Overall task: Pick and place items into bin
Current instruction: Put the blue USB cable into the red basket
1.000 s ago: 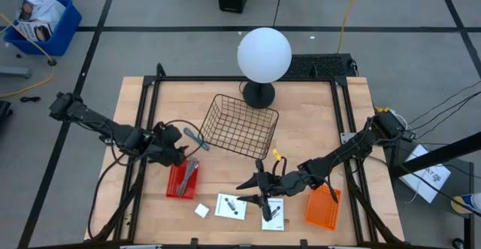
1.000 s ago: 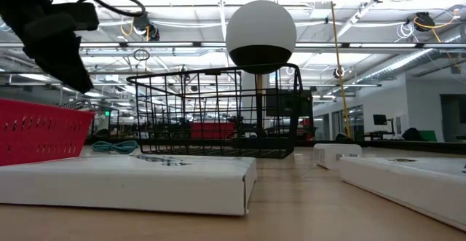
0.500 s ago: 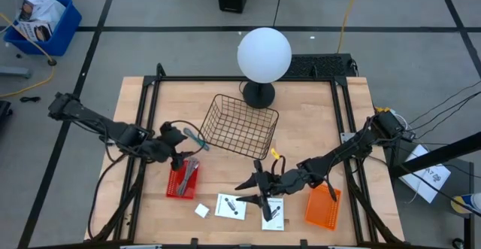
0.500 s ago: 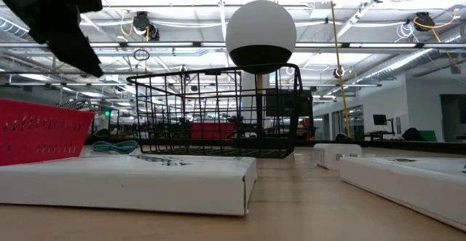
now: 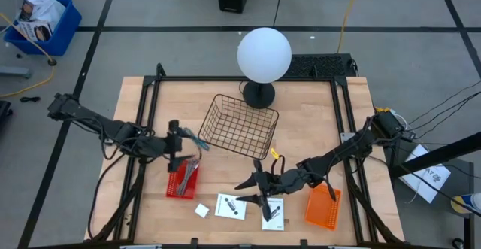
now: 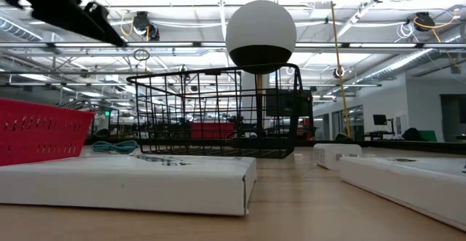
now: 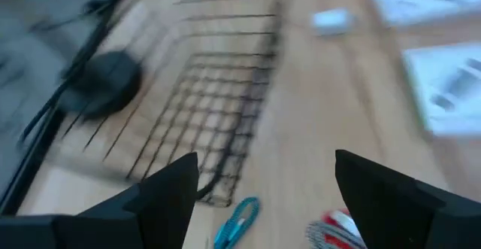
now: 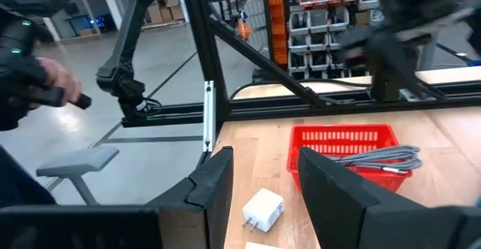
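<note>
Wire basket (image 5: pixel 240 126) beside globe lamp (image 5: pixel 264 55)

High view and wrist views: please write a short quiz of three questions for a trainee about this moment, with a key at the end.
1. True or false: the coiled teal cable lies inside the wire basket.
2. Choose one. The bundled grey cable lies in: A) the red tray; B) the wire basket; C) neither, it is on the bare table.
3. Fill the gap: the fingers of the left gripper and of the right gripper are both ____.

Key
1. False: it lies on the table beside the basket.
2. A.
3. open; neither holds anything.
</note>
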Tool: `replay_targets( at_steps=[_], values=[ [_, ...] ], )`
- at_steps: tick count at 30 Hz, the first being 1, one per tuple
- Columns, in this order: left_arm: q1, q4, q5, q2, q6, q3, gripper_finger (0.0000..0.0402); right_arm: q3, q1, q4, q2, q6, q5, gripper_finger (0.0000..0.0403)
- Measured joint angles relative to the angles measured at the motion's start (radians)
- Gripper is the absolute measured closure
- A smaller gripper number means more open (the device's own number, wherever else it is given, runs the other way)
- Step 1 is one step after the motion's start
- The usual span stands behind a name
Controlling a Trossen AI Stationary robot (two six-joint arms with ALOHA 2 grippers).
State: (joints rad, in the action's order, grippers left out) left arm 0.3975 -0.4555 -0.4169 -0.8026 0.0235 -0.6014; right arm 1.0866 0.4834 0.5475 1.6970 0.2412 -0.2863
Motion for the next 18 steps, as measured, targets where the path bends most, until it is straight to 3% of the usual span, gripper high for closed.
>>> replay_targets(
  at_steps=[3, 11, 18],
  values=[
    [-0.023, -0.056, 0.049, -0.007, -0.003, -0.060, 0.0086, 0.000, -0.006, 0.001, 0.000, 0.006, 0.000, 0.0261],
    [-0.144, -0.468, 0.058, -0.054, 0.091, -0.251, 0.0089, 0.000, -0.006, 0.001, 0.000, 0.007, 0.000, 0.0261],
    [-0.318, -0.537, 0.267, -0.173, -0.033, -0.301, 0.0087, 0.000, -0.006, 0.001, 0.000, 0.007, 0.000, 0.0261]
  ],
)
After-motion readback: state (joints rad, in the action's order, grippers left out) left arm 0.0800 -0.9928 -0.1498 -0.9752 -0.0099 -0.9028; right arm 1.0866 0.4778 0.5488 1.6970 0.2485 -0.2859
